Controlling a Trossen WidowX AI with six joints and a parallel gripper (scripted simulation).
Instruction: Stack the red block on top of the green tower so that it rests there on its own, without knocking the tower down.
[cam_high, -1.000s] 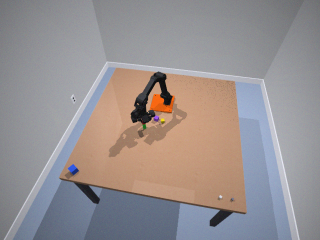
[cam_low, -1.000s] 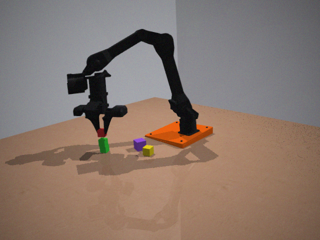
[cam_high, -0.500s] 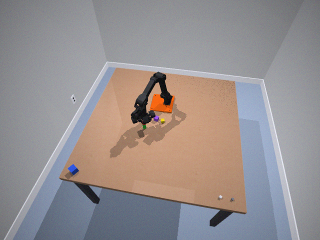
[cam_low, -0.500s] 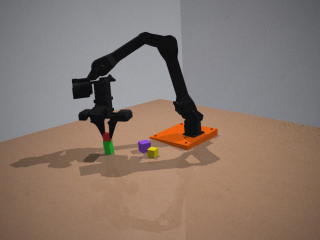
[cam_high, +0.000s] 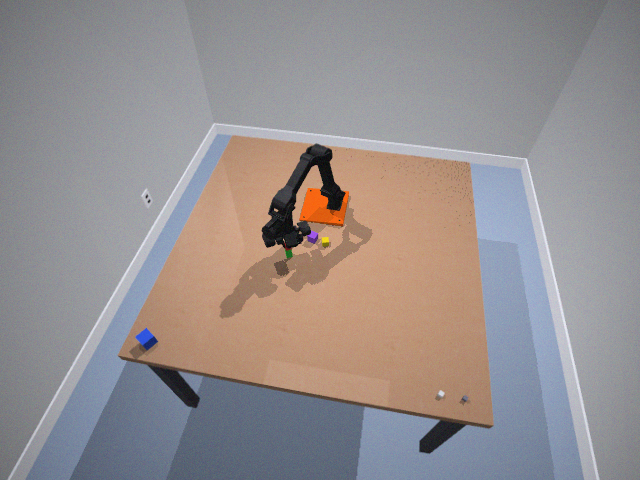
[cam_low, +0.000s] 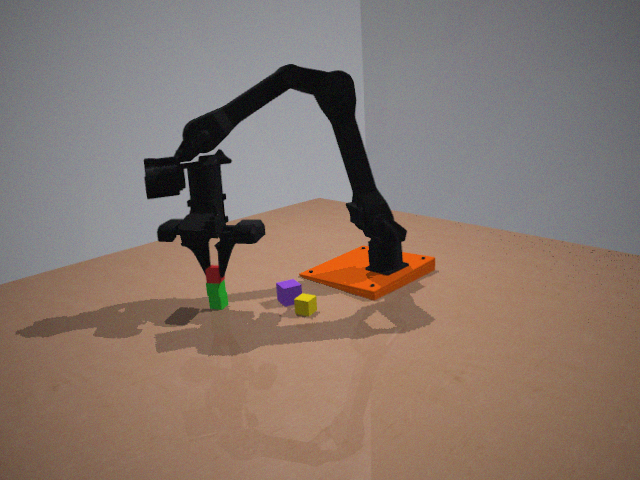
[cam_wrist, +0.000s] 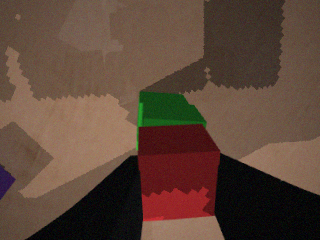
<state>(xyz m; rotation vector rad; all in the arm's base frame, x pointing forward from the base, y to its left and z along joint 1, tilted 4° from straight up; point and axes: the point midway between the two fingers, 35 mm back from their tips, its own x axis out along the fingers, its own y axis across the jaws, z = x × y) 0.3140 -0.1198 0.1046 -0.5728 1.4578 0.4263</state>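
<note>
The red block (cam_low: 214, 272) (cam_wrist: 178, 170) is held level between the fingertips of my gripper (cam_low: 215, 275) (cam_wrist: 173, 164), which is shut on it. The green tower (cam_high: 288, 254) (cam_low: 217, 295) (cam_wrist: 167, 106) stands directly under the red block, whose underside appears to touch the tower's top in the exterior view. The tower's sides show a kink about halfway up, so its upper and lower parts look slightly out of line. In the wrist view the red block covers much of the tower, and the contact between them is hidden.
A purple block (cam_high: 312, 237) (cam_low: 288, 292) and a yellow block (cam_high: 325, 241) (cam_low: 305, 305) lie between the tower and the orange base plate (cam_high: 313, 207) (cam_low: 338, 273). A blue block (cam_high: 146, 338) is at the table's near left corner. Two tiny cubes, white (cam_high: 440, 394) and grey (cam_high: 464, 398), lie near the right corner.
</note>
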